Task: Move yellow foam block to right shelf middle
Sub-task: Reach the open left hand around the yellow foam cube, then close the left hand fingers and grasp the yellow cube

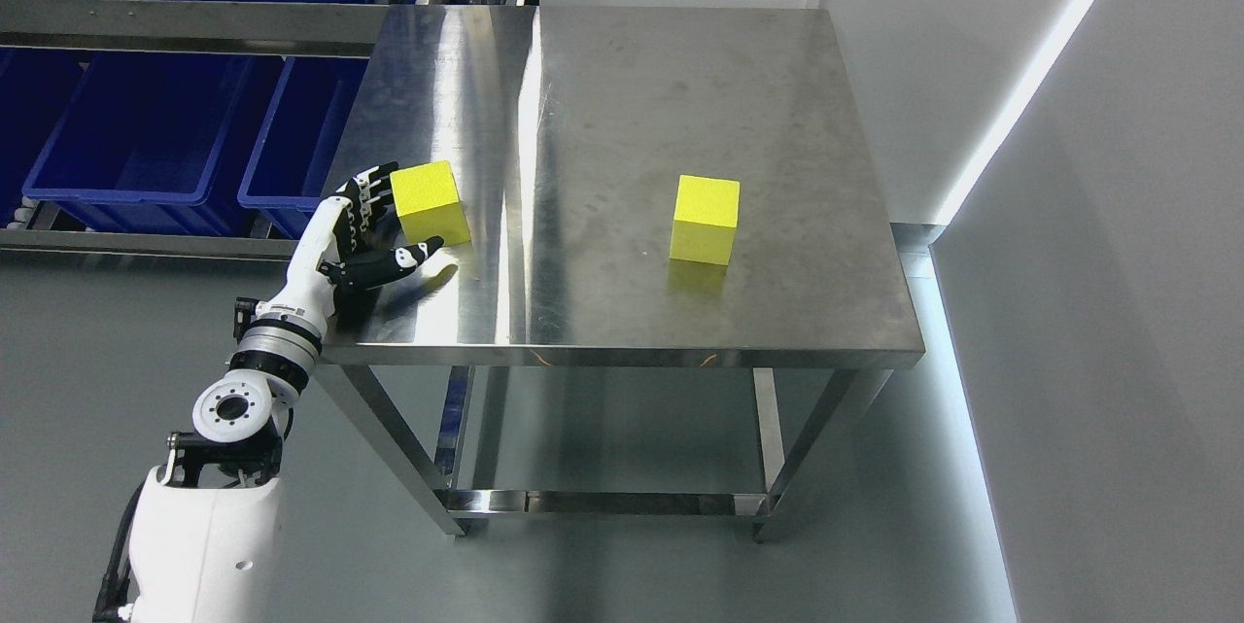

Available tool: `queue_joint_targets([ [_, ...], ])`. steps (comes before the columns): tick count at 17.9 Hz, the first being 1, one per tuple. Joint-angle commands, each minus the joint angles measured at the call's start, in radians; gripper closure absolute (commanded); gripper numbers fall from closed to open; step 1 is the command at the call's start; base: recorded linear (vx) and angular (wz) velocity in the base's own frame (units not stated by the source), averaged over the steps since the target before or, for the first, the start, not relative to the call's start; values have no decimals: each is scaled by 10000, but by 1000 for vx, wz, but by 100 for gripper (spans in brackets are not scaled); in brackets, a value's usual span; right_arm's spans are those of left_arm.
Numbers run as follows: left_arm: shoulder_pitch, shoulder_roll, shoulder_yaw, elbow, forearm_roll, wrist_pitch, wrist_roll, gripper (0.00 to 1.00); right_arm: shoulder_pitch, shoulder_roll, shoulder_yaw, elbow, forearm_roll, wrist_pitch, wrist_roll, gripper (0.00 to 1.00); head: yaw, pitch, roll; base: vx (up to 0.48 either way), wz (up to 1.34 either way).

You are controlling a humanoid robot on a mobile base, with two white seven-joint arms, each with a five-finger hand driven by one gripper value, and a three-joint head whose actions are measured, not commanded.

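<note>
A storeroom or lab: a bare steel table (622,166) on grey floor, blue storage bins (146,137) racked left of it.

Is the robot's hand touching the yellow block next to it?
Cannot tell. In the head view the left hand cups the near block, fingers overlapping its left edge and thumb just below it, but no clear contact or gap shows.

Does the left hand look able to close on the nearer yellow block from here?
Probably yes: the left hand is open right beside the left block, thumb in front, nothing between them.
</note>
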Motion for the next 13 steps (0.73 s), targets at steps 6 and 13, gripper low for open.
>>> queue_joint_targets([
  [6, 214, -267, 572, 901, -18, -1654, 66, 65, 0, -175, -61, -175, 31, -4, -7, 0, 0, 0, 0, -4, -24],
  [13, 291, -666, 1156, 1346, -18, -3129, 50, 94, 0, -175, -77, -175, 31, -4, -7, 0, 0, 0, 0, 0, 0],
])
